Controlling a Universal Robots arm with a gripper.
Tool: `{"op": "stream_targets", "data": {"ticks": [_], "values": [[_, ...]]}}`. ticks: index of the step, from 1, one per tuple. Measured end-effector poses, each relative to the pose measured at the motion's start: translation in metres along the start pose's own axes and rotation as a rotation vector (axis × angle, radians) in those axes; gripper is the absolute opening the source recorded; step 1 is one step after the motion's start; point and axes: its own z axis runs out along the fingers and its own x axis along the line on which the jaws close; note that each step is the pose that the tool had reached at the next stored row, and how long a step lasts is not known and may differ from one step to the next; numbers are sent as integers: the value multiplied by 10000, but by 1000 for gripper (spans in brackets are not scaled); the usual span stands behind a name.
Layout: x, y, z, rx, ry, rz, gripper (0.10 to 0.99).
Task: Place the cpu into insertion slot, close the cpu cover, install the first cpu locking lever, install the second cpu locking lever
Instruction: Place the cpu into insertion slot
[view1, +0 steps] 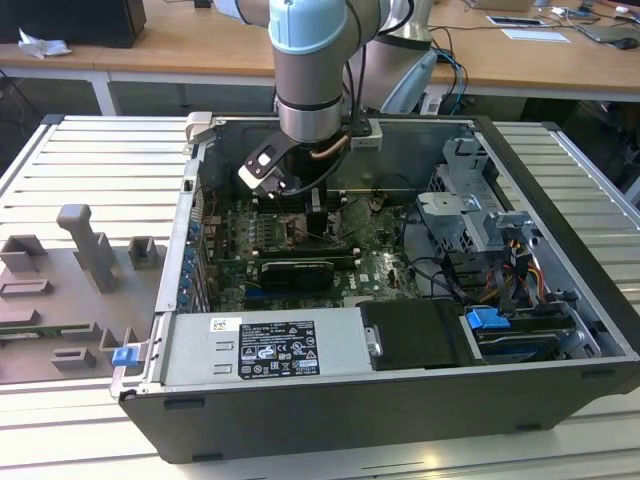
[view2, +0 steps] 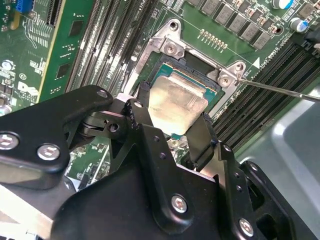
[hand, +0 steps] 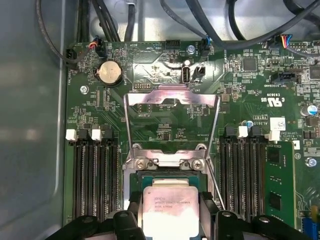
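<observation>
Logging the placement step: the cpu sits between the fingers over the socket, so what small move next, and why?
Probably a short straight lowering: the gripper holds the cpu over the insertion slot, lined up with its rim; the cpu cover is swung open; whether the chip is seated I cannot tell.

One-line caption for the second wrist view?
Gripper clasping the cpu at the insertion slot, memory slots on both sides.
</observation>
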Motion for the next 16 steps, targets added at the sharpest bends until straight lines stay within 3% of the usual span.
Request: {"op": "stream_targets", "data": {"ticks": [5,16], "values": [[-1,-4,43,0,-2,0,541],[-1,-5,52,0,-14,-1,541]]}}
